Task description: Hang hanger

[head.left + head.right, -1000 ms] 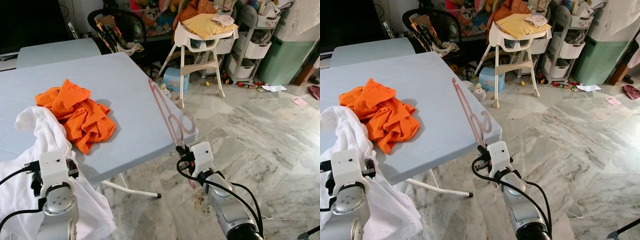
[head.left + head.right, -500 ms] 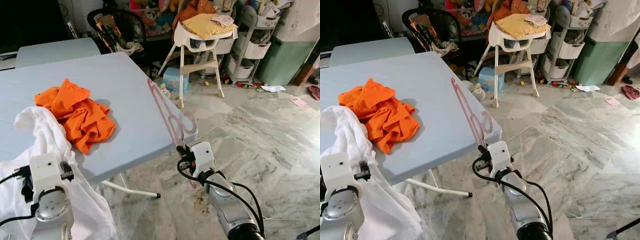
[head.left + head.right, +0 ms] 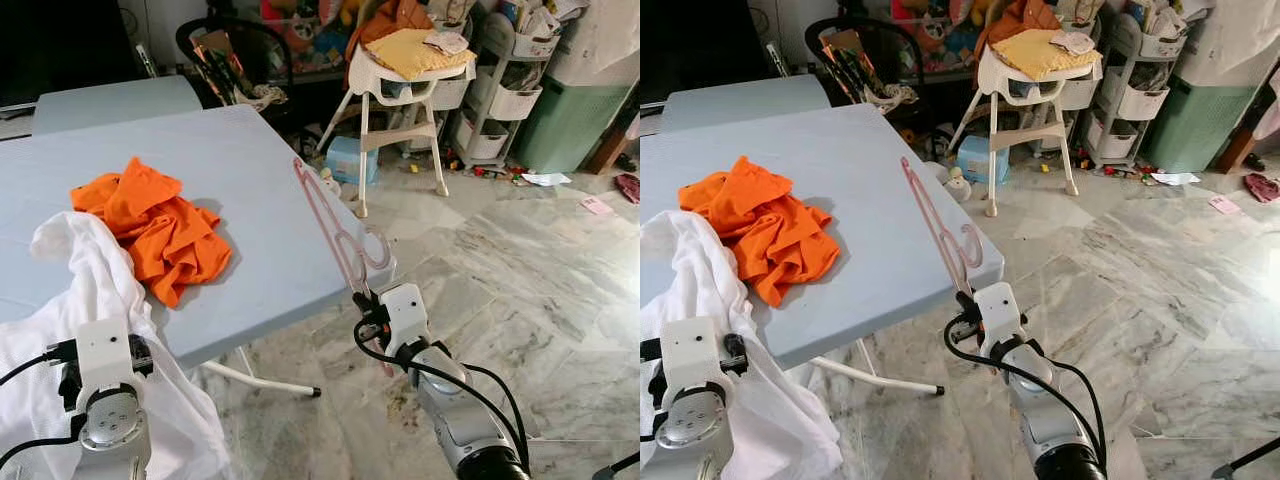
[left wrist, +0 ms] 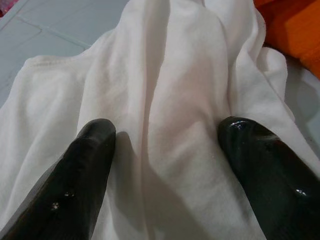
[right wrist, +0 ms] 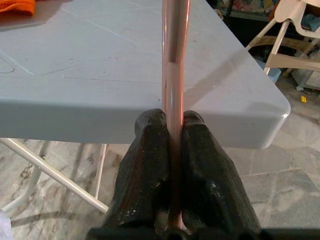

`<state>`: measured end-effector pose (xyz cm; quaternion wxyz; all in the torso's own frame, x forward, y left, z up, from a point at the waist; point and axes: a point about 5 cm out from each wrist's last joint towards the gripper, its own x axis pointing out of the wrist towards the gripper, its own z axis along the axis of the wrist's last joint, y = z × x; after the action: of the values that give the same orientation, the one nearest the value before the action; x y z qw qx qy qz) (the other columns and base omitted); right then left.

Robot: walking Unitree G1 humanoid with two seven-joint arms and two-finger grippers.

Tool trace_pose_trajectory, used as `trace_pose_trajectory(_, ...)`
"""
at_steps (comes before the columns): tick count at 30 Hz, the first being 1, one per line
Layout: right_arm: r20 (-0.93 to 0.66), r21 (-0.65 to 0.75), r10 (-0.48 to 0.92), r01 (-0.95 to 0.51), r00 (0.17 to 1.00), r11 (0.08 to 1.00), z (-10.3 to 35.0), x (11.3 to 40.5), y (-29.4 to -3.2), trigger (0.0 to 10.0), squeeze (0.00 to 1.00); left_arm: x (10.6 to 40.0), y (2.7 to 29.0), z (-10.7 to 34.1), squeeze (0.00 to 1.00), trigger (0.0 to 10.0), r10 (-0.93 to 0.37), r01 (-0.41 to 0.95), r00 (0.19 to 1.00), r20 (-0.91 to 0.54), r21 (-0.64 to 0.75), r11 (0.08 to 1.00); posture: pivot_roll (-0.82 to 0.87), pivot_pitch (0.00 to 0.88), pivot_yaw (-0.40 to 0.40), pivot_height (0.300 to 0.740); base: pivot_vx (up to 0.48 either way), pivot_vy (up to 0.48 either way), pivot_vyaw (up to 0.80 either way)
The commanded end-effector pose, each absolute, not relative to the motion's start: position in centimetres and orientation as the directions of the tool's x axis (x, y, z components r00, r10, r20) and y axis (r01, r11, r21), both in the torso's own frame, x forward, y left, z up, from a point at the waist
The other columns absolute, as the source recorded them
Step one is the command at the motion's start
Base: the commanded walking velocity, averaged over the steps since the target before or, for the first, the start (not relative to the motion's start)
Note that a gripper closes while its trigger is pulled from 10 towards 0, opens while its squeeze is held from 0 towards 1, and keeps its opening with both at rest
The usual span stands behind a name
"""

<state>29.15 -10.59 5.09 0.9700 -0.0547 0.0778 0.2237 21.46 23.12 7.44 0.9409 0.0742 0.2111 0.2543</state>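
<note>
Fingers of right gripper [image 5: 170, 150] pinch the pink hanger [image 3: 335, 225] on its thin edge, so it stands up tilted over the counter [image 3: 250, 180] corner, free for a garment. Left gripper [image 4: 165, 150] fingers spread apart, 1 on each side of a fold of white garment [image 3: 75, 270] draped off the near edge, likely pre-grasp. Orange cloth [image 3: 155, 225] lies farther in, untouched.

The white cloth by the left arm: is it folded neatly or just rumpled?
Rumpled: the white cloth lies bunched, spilling over the table edge, with the open left gripper against its folds.
</note>
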Motion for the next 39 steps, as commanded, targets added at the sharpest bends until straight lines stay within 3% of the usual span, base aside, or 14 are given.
trace_pose_trajectory(1,-0.255,-0.065,0.414,-0.443,0.874,0.894,3.8,28.7,-10.9,10.0,0.00,20.8,23.2,5.7,0.00,0.0,0.498,-0.427,0.747,-0.441,0.256,0.867,0.10,0.000,-0.027,0.740,0.000,0.000,0.00)
trace_pose_trajectory(34,-0.254,-0.081,0.423,-0.455,0.870,0.887,3.9,28.9,-10.9,10.0,0.00,22.0,24.5,5.9,0.00,0.0,0.547,-0.498,0.740,-0.392,0.229,0.837,0.10,0.000,-0.035,0.740,0.000,0.000,0.00)
trace_pose_trajectory(39,-0.257,-0.083,0.425,-0.458,0.868,0.885,3.9,28.8,-11.0,10.0,0.00,24.0,27.5,8.6,0.00,0.0,0.638,-0.580,0.742,-0.203,0.282,0.764,0.10,0.000,-0.039,0.740,0.000,0.000,0.00)
